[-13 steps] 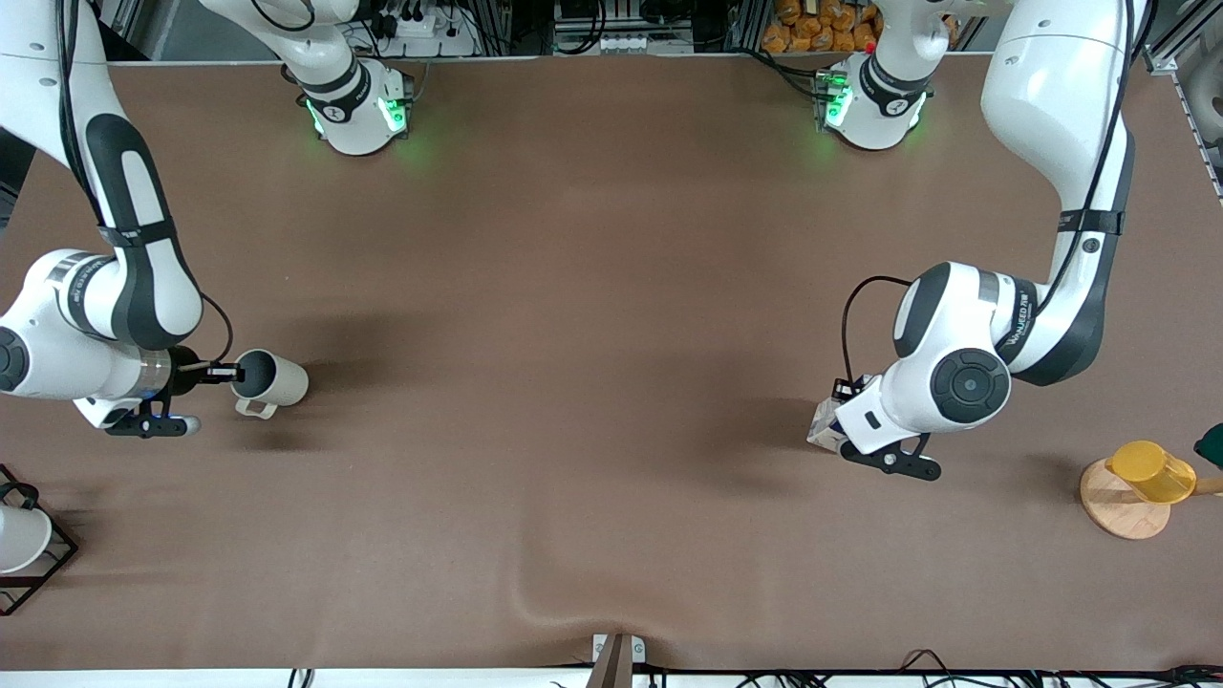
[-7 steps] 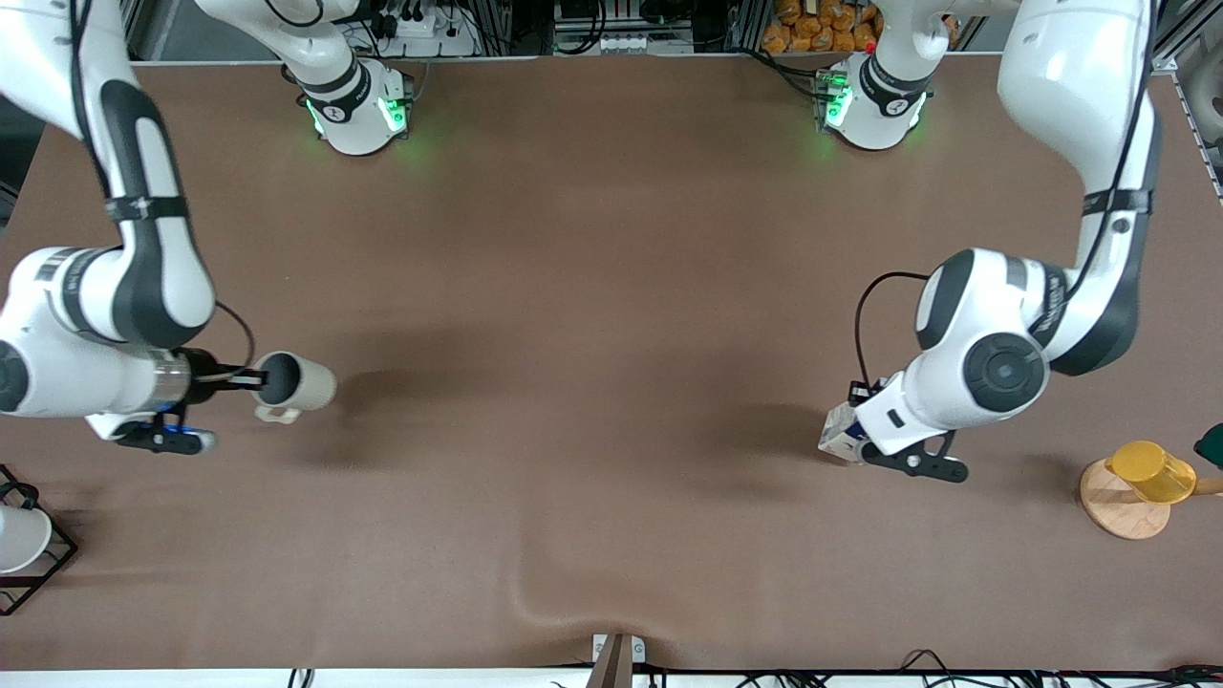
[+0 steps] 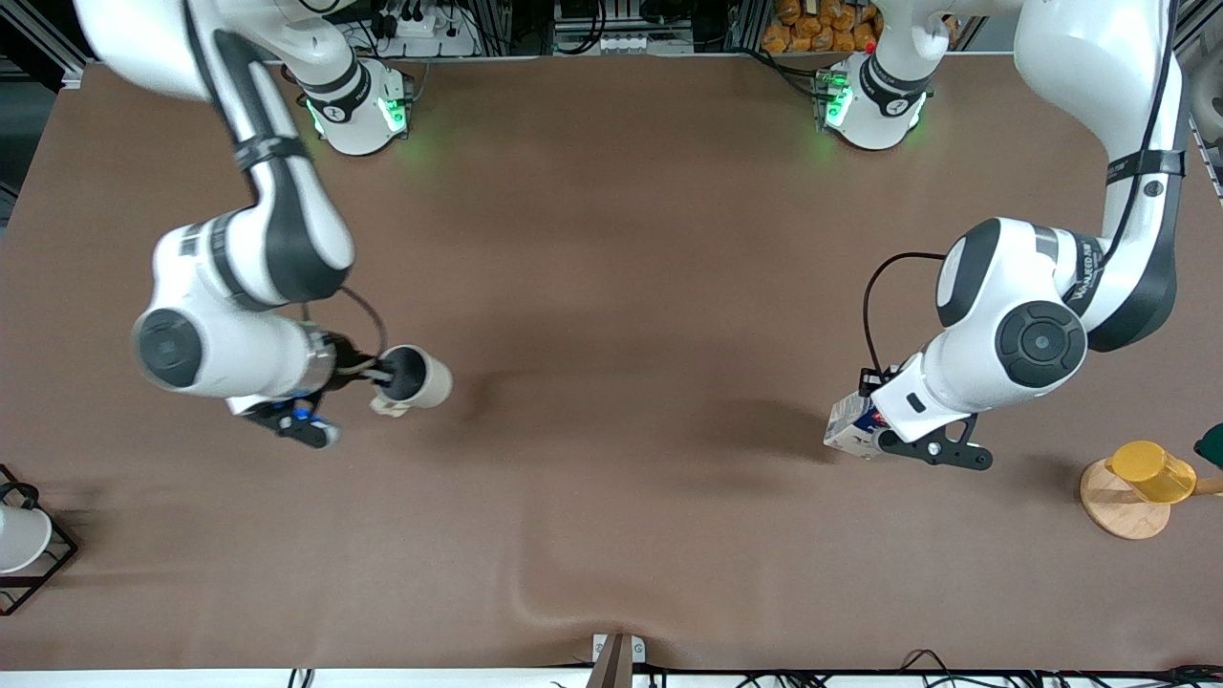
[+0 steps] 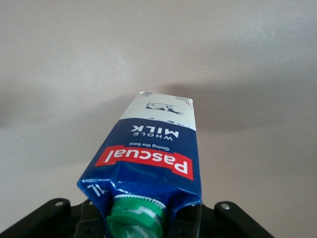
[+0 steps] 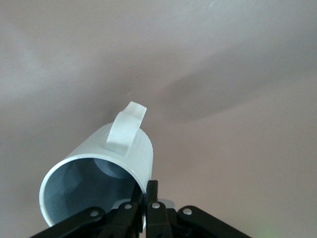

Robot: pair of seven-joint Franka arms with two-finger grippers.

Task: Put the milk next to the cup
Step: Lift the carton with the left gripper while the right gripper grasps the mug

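Observation:
The milk (image 3: 847,425) is a dark blue and white carton with a green cap and red label band. My left gripper (image 3: 868,422) is shut on its top and holds it over the table toward the left arm's end; the left wrist view shows the carton (image 4: 153,153) with its green cap (image 4: 134,218) between the jaws. The cup (image 3: 420,378) is a beige mug with a grey inside. My right gripper (image 3: 379,375) is shut on its rim and carries it tilted over the table; in the right wrist view the cup (image 5: 106,171) hangs with its handle (image 5: 126,128) showing.
A yellow cup (image 3: 1151,472) stands on a wooden disc (image 3: 1120,502) at the left arm's end. A white cup (image 3: 19,538) sits in a black wire rack (image 3: 38,564) at the right arm's end. The brown table cloth has a ripple (image 3: 573,597) near the front edge.
My right gripper has carried the cup toward the table's middle. My left gripper has shifted slightly with the milk, toward the left arm's end and nearer the front camera.

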